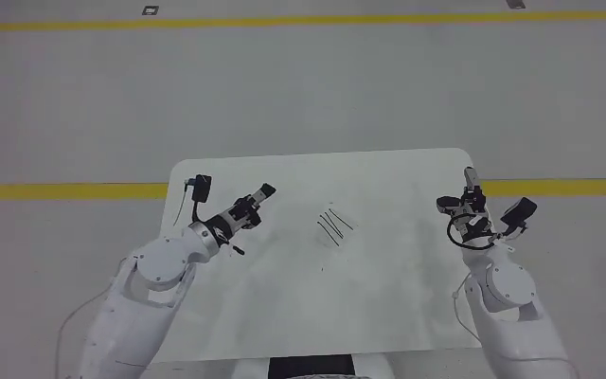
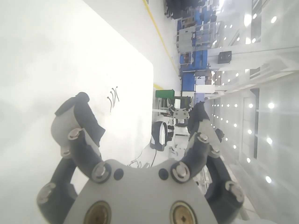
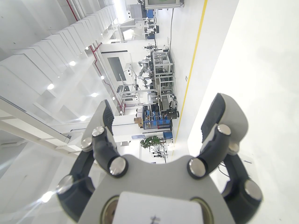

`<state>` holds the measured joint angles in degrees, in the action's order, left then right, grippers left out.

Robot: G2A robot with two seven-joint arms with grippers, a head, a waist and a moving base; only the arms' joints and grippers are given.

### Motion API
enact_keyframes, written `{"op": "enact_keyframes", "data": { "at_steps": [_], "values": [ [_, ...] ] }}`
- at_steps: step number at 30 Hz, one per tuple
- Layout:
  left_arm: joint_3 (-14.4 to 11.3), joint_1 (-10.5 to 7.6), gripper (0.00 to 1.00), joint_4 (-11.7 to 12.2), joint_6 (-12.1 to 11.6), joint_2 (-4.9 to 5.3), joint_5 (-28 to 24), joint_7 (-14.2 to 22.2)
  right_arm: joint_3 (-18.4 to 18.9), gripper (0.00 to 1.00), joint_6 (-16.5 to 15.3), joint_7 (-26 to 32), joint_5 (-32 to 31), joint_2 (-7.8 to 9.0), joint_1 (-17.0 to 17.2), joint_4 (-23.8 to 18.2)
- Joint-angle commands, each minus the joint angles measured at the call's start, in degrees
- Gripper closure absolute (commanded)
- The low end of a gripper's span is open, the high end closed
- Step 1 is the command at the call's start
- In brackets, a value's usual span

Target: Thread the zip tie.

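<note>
**Ties waiting mid-desk, both sets of fingers spread and empty**

A small bunch of thin black zip ties lies flat near the middle of the white desk, three or four strands side by side on a slant, touching or nearly so; I cannot tell exactly how many. Taking twelve o'clock as the desk's far edge from the robot, the left gripper sits at about nine o'clock from the ties, near but well short of them, pointing their way; its fingers are spread wide with nothing between them. The right gripper is out at three o'clock, over the desk's edge and well apart from the ties; its fingers are spread as well and hold nothing.

From the left wrist the ties show small heads at one end and plain tails at the other. I'd judge them very light, springy and slick, and lying so flat that the fingers may slide over one or drag its neighbours along; pinching one strand just behind its head looks the safer hold, leaving the tail free for the other fingers to guide into the slot.

The desk is smooth, pale and rounded at the corners; around it is a bright hall with a pale floor crossed by yellow lines, blue racks, machinery and ceiling lamps.
</note>
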<state>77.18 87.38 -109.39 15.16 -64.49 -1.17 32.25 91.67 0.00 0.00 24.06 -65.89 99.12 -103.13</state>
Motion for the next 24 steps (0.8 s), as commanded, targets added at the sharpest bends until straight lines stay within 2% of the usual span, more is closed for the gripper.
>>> {"op": "enact_keyframes", "data": {
  "at_steps": [1, 2, 4, 6, 8, 10, 12, 24],
  "values": [
    [-2.7, -2.75, 0.00, 0.2, 2.9, -0.17, 0.8, 1.5, 0.0, 0.00, 0.0, 0.0, 0.0, 0.00, 0.0, 0.0],
    [-4.1, -4.21, 0.00, 0.4, 4.2, -0.23, 1.8, 2.4, 0.0, 0.00, 0.0, 0.0, 0.0, 0.00, 0.0, 0.0],
    [-7.0, -6.77, 0.00, 2.2, 4.3, -0.44, 4.0, 3.0, 0.0, 0.00, 0.0, 0.0, 0.0, 0.00, 0.0, 0.0],
    [-9.0, -8.83, 0.00, 4.7, 4.3, -0.81, 3.6, 3.0, 0.0, 0.00, 0.0, 0.0, 0.0, 0.00, 0.0, 0.0],
    [-11.6, -11.14, 0.00, 8.4, 4.3, -1.13, 5.4, 3.5, 0.0, 0.00, 0.0, 0.0, 0.0, 0.00, 0.0, 0.0],
    [-13.5, -13.09, 0.00, 12.0, 4.3, -1.61, 4.7, 4.2, 0.0, 0.00, 0.0, 0.0, 0.0, 0.00, 0.0, 0.0],
    [-14.9, -14.50, 0.00, 14.9, 4.3, -1.91, 5.7, 4.3, 0.0, 0.00, 0.0, 0.0, 0.0, 0.00, 0.0, 0.0],
    [-15.2, -14.72, 0.00, 15.0, 4.3, -1.94, 6.0, 4.3, 0.0, 0.00, 0.0, 0.0, 0.0, 0.00, 0.0, 0.0]
  ]
}}
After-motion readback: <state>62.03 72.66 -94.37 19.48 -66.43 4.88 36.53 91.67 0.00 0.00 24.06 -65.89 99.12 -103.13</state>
